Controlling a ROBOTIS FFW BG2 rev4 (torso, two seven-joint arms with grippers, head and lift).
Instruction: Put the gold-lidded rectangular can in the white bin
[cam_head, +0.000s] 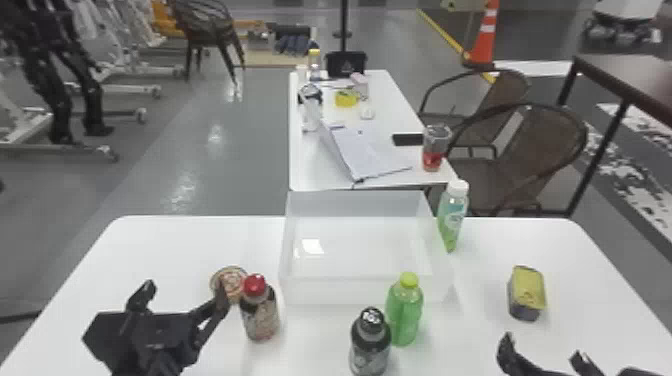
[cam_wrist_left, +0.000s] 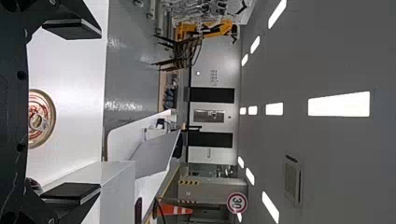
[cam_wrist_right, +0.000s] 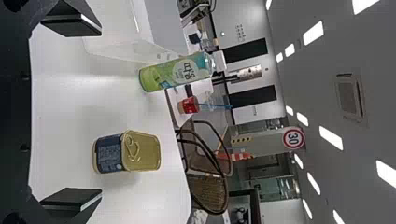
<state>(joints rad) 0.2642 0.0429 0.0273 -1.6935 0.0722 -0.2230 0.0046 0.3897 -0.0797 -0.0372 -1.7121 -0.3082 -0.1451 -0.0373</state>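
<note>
The right gripper (cam_head: 542, 351) is at the near right part of the table (cam_head: 165, 240), and its jaws stand wide apart. The gold-lidded rectangular can (cam_head: 528, 290) is on the table, just ahead of these jaws, and it does not touch them. It stands upright, with the gold lid and its pull ring on top, and its side is dark blue. In the right wrist view, the can lies ahead of the opening between the two fingers, nearer to the line of the right finger.

The left gripper (cam_head: 185, 292) is over the near left part of the table, and its jaws are also wide apart. Ahead of its opening, toward its right finger, there is a round can (cam_head: 231, 280) with a pull ring. The red-capped bottle (cam_head: 260, 315) stands just to the right of these jaws.

The white bin (cam_head: 360, 290) is between the two grippers, but farther forward than both pairs of jaws. In front of its near wall, also between the grippers, stand a black-capped bottle (cam_head: 370, 345) and a green bottle (cam_head: 405, 310), close together. A white-capped bottle (cam_head: 452, 215) is beside the bin, forward and to the left of the right jaws.
</note>
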